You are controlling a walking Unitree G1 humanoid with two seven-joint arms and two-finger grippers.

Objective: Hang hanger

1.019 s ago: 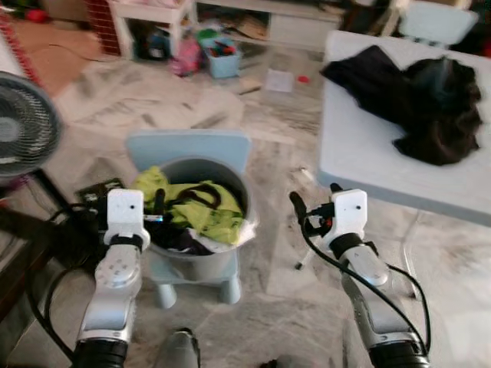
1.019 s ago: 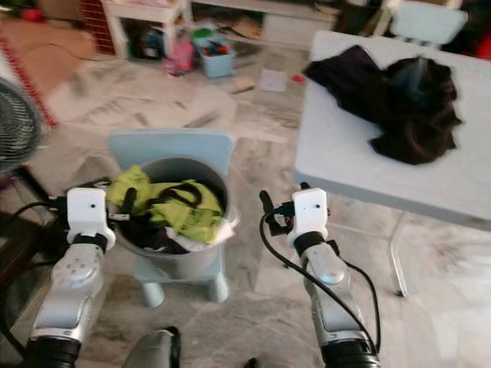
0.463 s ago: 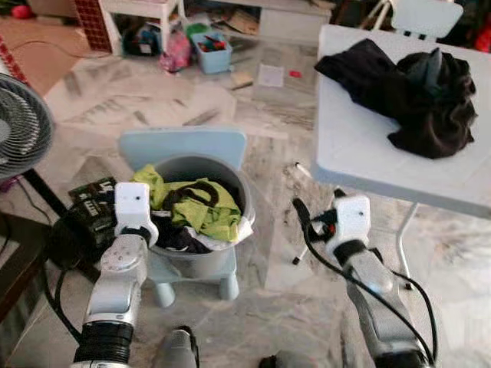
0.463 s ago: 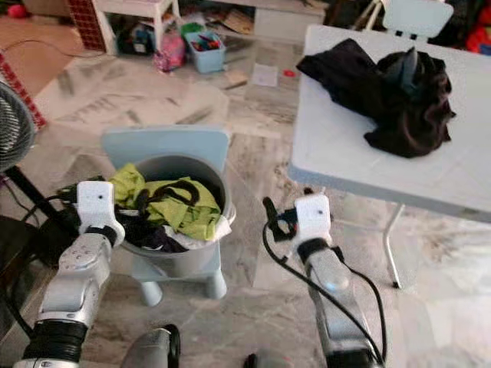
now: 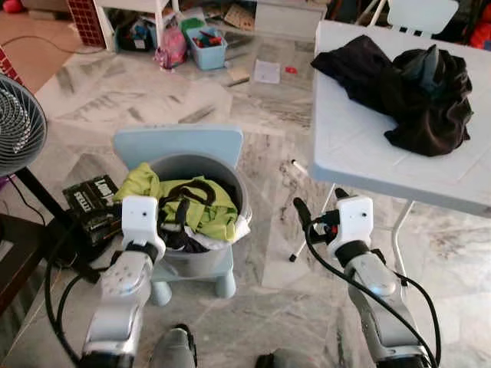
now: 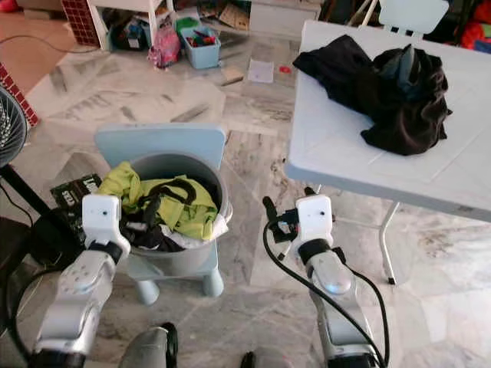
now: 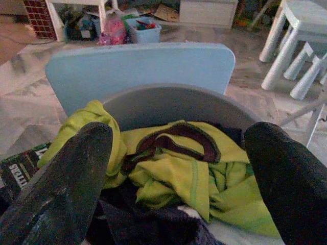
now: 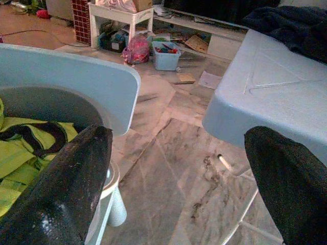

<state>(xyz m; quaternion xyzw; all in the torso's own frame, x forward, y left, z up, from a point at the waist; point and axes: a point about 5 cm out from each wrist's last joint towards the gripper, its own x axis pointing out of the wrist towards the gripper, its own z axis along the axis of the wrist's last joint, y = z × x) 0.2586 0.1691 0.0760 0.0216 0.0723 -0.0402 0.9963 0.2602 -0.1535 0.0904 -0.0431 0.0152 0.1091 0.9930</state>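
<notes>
Grey plastic, the bucket (image 5: 230, 180) stands on the seat of a small pale-blue chair (image 5: 178, 146) and is heaped with laundry: a lime-green garment (image 5: 205, 213) on top, dark cloth (image 5: 180, 239) under it at the near rim. No hanger can be made out anywhere, neither in the heap nor on the table (image 5: 360, 146), so where the task's thing lies cannot be told; it may be buried in the clothes.

The left gripper (image 7: 179, 168) hangs just at the bucket's near-left rim, its two black fingers (image 7: 66, 184) spread wide and holding nothing, aimed straight across the heap toward the chair back. The right gripper (image 8: 179, 173) is also spread wide and empty, over bare marble floor (image 5: 276, 268) between the chair and the table's near-left corner, looking past the chair's edge.

A black garment (image 5: 406, 84) lies bunched toward the table's far-left corner, well apart from both grippers. A fan (image 5: 17, 123) stands at the left.

Judging from this, the left arm is much the nearer to the bucket, and any search for the hanger would probably start there, forward and down from its fingers. Its long axis cannot be judged until it shows.
</notes>
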